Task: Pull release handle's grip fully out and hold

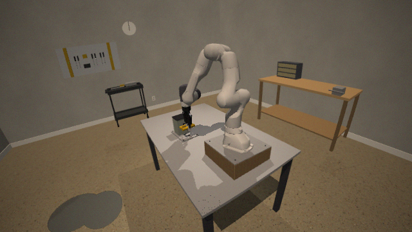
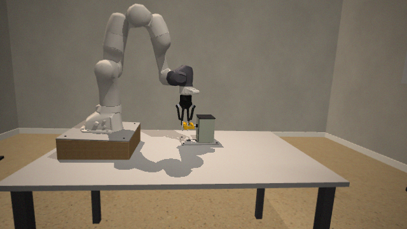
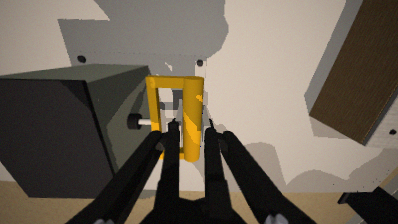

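Grip bar (image 3: 192, 117) between pincer (image 3: 190, 131) fingers

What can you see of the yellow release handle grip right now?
The release handle's grip is a glossy yellow rectangular loop: a thick round bar in front, two slimmer side arms and a back piece. A thin pale rod links it to the grey-green housing, where it meets a dark collar. It sits above the table, bar level. The gripper comes from above, its black fingers shut on the bar. Nothing else touches it.
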`<action>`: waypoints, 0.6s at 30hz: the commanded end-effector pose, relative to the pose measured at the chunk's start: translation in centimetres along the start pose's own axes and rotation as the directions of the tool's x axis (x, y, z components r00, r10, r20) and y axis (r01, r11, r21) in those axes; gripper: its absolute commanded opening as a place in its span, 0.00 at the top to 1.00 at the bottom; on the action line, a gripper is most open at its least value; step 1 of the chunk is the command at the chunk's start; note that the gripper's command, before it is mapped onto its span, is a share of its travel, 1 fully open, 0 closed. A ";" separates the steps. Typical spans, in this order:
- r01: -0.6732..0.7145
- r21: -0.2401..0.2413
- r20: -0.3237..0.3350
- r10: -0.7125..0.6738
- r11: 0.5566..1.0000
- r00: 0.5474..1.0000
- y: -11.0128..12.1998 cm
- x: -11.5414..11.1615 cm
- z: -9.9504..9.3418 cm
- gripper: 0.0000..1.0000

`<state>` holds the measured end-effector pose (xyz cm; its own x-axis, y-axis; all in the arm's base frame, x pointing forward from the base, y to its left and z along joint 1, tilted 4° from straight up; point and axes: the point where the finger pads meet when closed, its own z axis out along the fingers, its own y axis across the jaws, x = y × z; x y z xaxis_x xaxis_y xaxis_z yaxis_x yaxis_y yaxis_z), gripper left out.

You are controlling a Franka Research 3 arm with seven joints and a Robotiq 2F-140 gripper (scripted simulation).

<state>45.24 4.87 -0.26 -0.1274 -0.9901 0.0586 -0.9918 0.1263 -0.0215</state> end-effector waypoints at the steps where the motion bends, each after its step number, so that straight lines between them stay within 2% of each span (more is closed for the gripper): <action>1: -0.001 0.001 0.000 0.001 1.000 1.000 -0.1 0.0 0.0 1.00; 18: -0.001 0.001 0.000 0.001 1.000 1.000 0.1 0.0 0.0 1.00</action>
<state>45.23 4.88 -0.26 -0.1276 -0.9901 0.0585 -0.9917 0.1265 -0.0218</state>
